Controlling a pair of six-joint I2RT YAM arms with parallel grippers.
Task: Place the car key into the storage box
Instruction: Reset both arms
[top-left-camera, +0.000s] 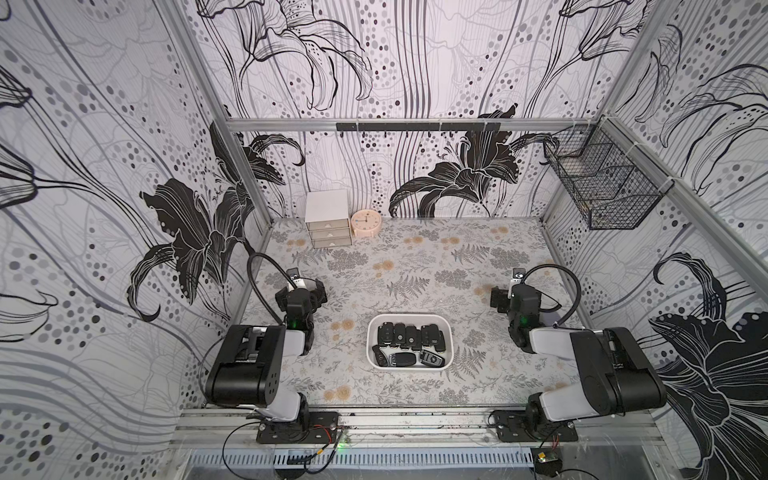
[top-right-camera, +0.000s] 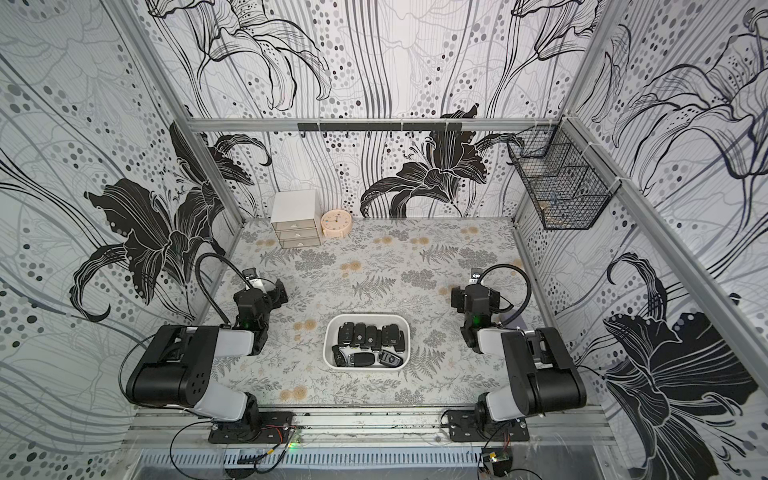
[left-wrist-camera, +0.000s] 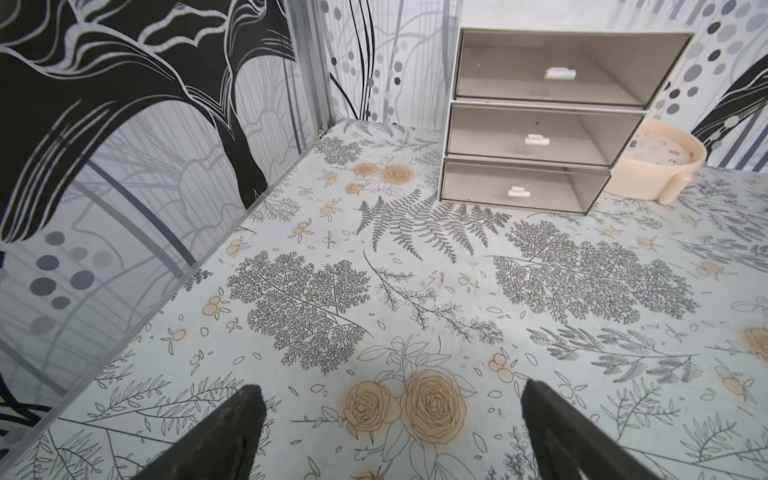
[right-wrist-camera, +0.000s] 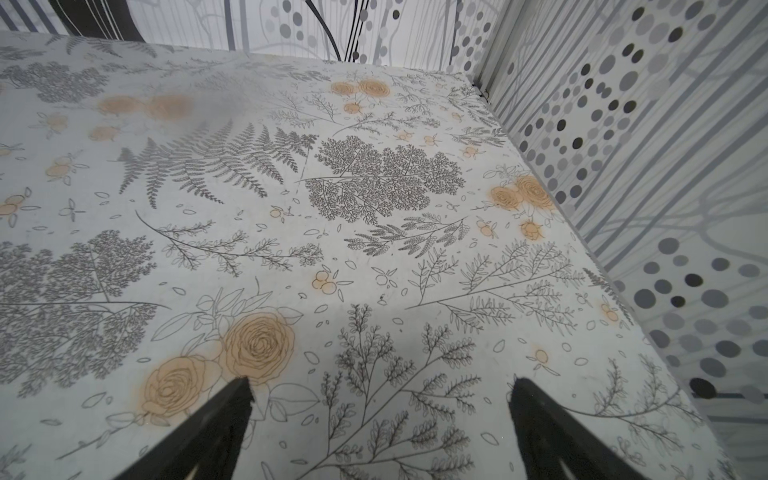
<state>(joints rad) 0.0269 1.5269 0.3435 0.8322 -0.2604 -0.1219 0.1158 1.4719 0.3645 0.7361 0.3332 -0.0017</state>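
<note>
Centre-front: storage box (top-left-camera: 409, 317) w/ car keys (top-left-camera: 405, 334); L gripper (left-wrist-camera: 390, 388), R gripper (right-wrist-camera: 380, 382) spread wide, empty.

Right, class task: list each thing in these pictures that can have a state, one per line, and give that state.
Left gripper: open, empty.
Right gripper: open, empty.
Box: holds many black keys.
Cabinet: all three drawers shut.
Clock: face tilted up.
Basket: hanging, contents unclear.
</note>
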